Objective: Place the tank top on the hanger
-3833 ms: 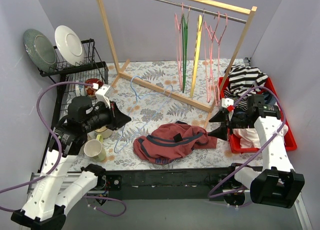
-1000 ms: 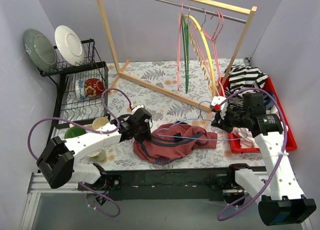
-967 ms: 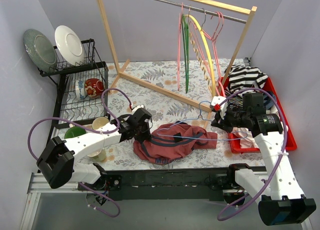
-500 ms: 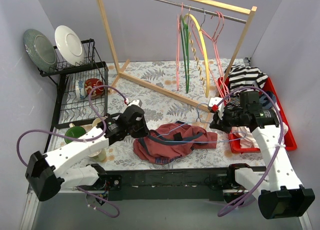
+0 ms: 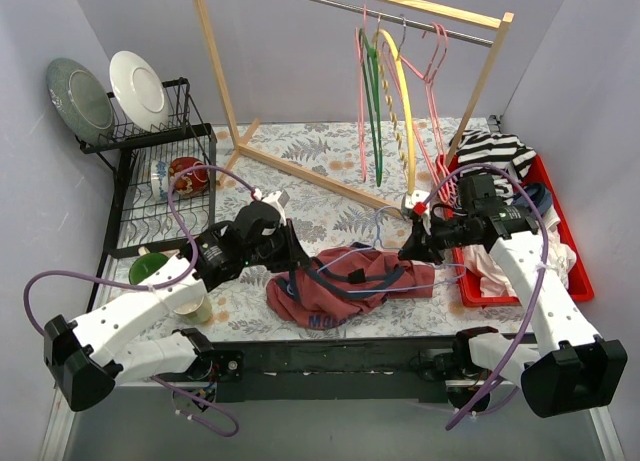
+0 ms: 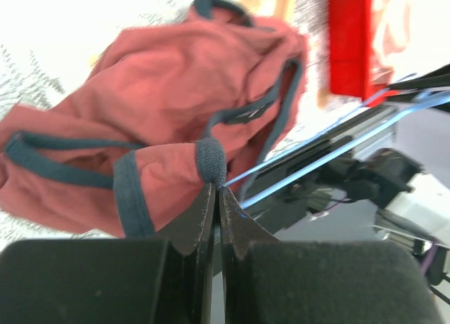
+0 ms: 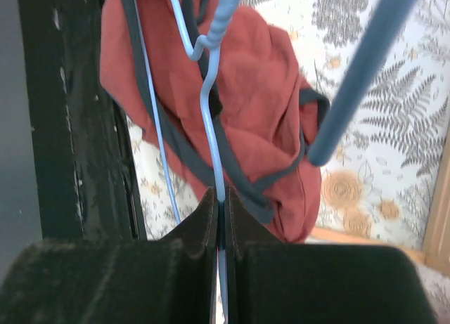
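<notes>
The rust-red tank top (image 5: 350, 293) lies bunched on the floral mat near the front edge. My left gripper (image 5: 292, 265) is at its left side, shut on a fold of the navy trim (image 6: 210, 161) and holding it raised a little. My right gripper (image 5: 412, 249) is shut on the wire of the light-blue hanger (image 5: 352, 252), which reaches left over the shirt with its hook (image 5: 377, 221) pointing back. In the right wrist view the hanger wire (image 7: 212, 120) runs from my jaws (image 7: 219, 196) across the tank top (image 7: 260, 106). The left wrist view shows the hanger (image 6: 337, 145) just beyond the trim.
A wooden clothes rack (image 5: 320, 178) stands behind, with pink, green and yellow hangers (image 5: 400, 91) on its rail. A red bin (image 5: 565, 281) with a striped garment (image 5: 495, 153) sits right. A dish rack (image 5: 160, 196) with plates and a green mug (image 5: 148, 269) are at the left.
My left gripper has shut on the tank top's navy trim and lifted it slightly. My right gripper has shut on the hanger over the shirt.
</notes>
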Robot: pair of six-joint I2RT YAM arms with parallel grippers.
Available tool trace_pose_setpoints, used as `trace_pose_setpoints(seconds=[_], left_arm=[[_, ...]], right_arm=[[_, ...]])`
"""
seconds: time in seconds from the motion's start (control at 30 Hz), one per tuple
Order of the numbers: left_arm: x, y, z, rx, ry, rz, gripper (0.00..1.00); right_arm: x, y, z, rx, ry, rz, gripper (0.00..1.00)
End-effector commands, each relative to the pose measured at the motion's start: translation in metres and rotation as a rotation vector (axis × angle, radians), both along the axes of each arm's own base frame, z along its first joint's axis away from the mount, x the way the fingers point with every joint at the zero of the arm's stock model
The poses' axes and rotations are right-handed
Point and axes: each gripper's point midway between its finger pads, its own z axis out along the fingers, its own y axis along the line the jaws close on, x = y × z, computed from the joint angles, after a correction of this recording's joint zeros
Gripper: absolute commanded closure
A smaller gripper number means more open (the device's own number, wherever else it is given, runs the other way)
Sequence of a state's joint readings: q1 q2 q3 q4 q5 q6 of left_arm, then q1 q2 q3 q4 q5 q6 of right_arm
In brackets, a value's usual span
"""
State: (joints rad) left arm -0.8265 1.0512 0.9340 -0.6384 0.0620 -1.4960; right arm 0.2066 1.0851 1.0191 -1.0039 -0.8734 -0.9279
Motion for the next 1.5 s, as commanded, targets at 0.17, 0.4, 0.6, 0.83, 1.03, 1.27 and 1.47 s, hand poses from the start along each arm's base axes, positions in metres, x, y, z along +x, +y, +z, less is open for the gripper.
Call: trace_pose_setpoints(seconds=[0.17, 0.4, 0.6, 0.83, 1.03, 1.27, 1.47], left_arm=[[0.016, -0.014, 0.065, -0.109, -0.097, 0.02, 0.95], [0.009, 0.008, 0.107, -0.096, -0.321, -0.066, 0.18], [0.001, 0.023, 0.112, 0.065, -0.58, -0.31, 0.02], [-0.033, -0.005, 0.09, 0.013, -0.68, -0.713, 0.02], [-0.04, -0.041, 0.066, -0.078, -0.548, -0.885, 0.02], [-0.033, -0.056, 0.048, -0.059, -0.461, -0.909, 0.21], [-0.033, -0.067, 0.038, -0.064, -0.425, -0.921, 0.72]], right_arm=[[0.019, 0.038, 0.044, 0.243, -0.009, -0.032, 0.99], [0.01, 0.036, 0.033, 0.266, -0.022, -0.055, 0.99], [-0.012, 0.034, 0.019, 0.26, -0.007, 0.035, 0.99], [-0.023, 0.031, 0.004, 0.242, -0.045, 0.111, 0.99], [-0.02, 0.033, 0.01, 0.247, -0.079, 0.127, 0.99], [-0.02, 0.032, 0.012, 0.249, -0.095, 0.131, 0.99], [-0.022, 0.034, 0.011, 0.259, -0.077, 0.139, 0.99]])
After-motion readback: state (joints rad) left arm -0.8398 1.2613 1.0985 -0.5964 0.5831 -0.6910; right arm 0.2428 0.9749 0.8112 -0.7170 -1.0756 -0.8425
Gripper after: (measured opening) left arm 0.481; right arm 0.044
